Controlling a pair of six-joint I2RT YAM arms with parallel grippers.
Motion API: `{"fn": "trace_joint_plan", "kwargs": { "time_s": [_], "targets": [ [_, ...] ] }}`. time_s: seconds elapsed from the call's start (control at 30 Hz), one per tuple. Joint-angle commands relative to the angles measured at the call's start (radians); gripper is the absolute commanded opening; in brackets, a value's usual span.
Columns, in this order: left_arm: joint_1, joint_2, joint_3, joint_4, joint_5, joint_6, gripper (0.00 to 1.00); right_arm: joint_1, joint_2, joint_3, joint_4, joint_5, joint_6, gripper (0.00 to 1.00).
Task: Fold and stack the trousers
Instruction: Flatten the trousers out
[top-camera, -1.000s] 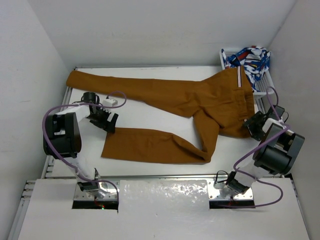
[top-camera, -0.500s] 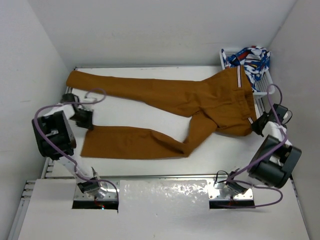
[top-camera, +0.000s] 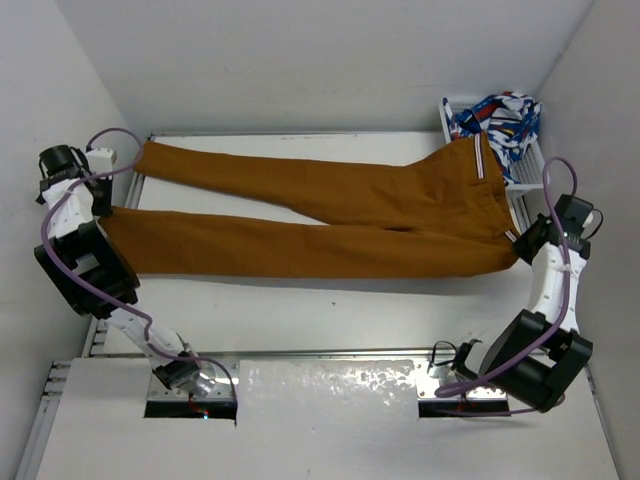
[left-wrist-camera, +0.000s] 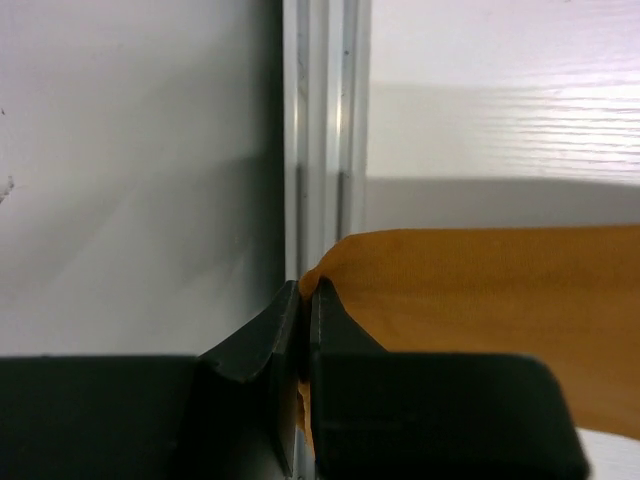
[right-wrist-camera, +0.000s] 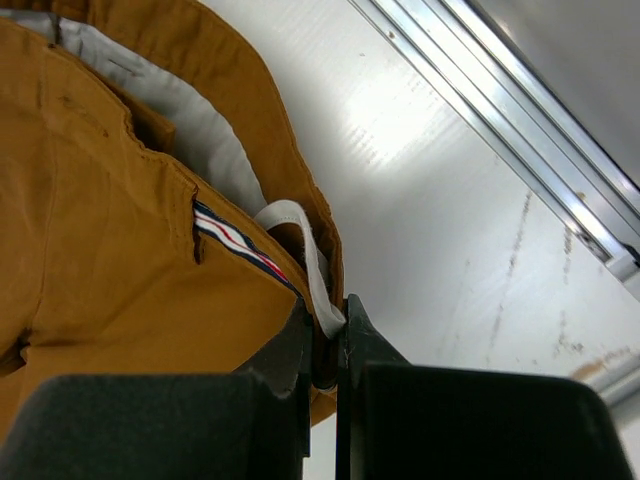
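Note:
The mustard-brown trousers (top-camera: 300, 245) stretch across the white table, waist at the right and both legs running left, the far leg lying on it and the near leg held up off it. My left gripper (top-camera: 103, 210) is at the table's left edge, shut on the hem of the near leg. In the left wrist view the cloth (left-wrist-camera: 480, 290) is pinched between the shut jaws of that gripper (left-wrist-camera: 305, 292). My right gripper (top-camera: 518, 245) is at the near corner of the waist. The right wrist view shows it (right-wrist-camera: 335, 312) shut on the waistband's edge and pale lining (right-wrist-camera: 215, 150) of the trousers (right-wrist-camera: 100, 250).
A white wire basket (top-camera: 528, 165) at the back right holds a blue-red-white patterned cloth (top-camera: 495, 118). Metal rails (left-wrist-camera: 325, 150) edge the table on the left, and another rail (right-wrist-camera: 520, 130) runs along the right. White walls stand close on both sides.
Both grippers have shut on the trousers. The left one pulled the near leg's hem out to the left edge, the right one drew the waist rightward, and the bent near leg is now straight.

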Motion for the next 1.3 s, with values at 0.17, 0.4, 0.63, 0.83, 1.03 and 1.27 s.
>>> {"fn": "trace_joint_plan", "kwargs": {
  "time_s": [0.17, 0.4, 0.63, 0.83, 1.03, 1.27],
  "targets": [
    [0.018, 0.105, 0.088, -0.049, -0.172, 0.082, 0.00, -0.008, -0.039, 0.086, -0.100, 0.093, -0.014, 0.00],
    [0.023, 0.142, 0.092, -0.096, -0.085, 0.030, 0.51, -0.001, -0.007, 0.052, -0.061, 0.041, 0.014, 0.00],
    [0.121, 0.023, -0.030, -0.175, -0.086, 0.016, 0.60, 0.014, -0.017, 0.059, -0.069, 0.065, -0.020, 0.00],
    [0.193, -0.042, -0.318, -0.156, -0.039, 0.027, 0.76, 0.014, -0.024, 0.039, -0.060, 0.059, -0.015, 0.00],
    [0.193, 0.018, -0.394, 0.003, -0.077, -0.040, 0.80, 0.019, -0.014, 0.049, -0.066, 0.054, -0.015, 0.00],
    [0.193, 0.043, -0.423, 0.032, -0.086, -0.015, 0.26, 0.019, -0.036, -0.015, -0.098, 0.099, 0.002, 0.00]
  ]
}}
